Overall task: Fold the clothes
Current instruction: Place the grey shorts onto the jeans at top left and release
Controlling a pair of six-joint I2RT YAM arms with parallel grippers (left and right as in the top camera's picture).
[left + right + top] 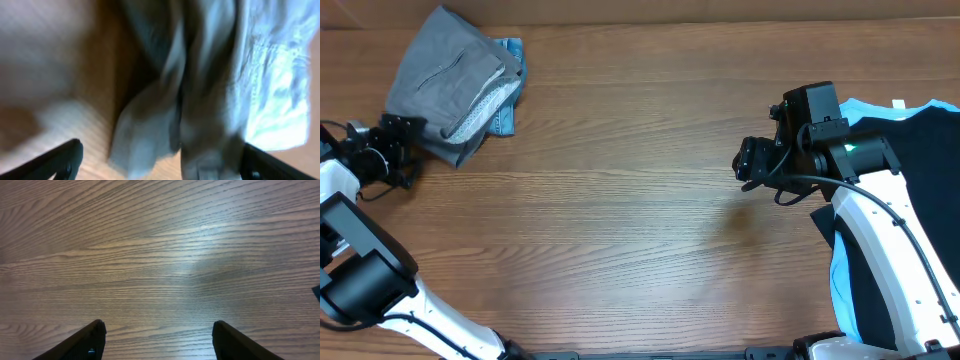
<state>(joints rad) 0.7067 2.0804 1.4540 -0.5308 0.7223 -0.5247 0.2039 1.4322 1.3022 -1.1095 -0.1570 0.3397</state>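
Moving your wide-open left claw [410, 150] in toward the folded grey fabric shorts [450, 75] at the wooden counter's [620, 200] far-left corner brings them within its reach, while your right claw [745, 160] hovers parted and empty mid-counter.

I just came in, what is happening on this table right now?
Two robot arms are folding clothes on a wooden table. The left gripper stands open at the edge of folded grey fabric shorts, which lie on a blue denim garment. The right gripper hangs open and empty over bare wood. A black tee and a light-blue garment lie at the right edge.
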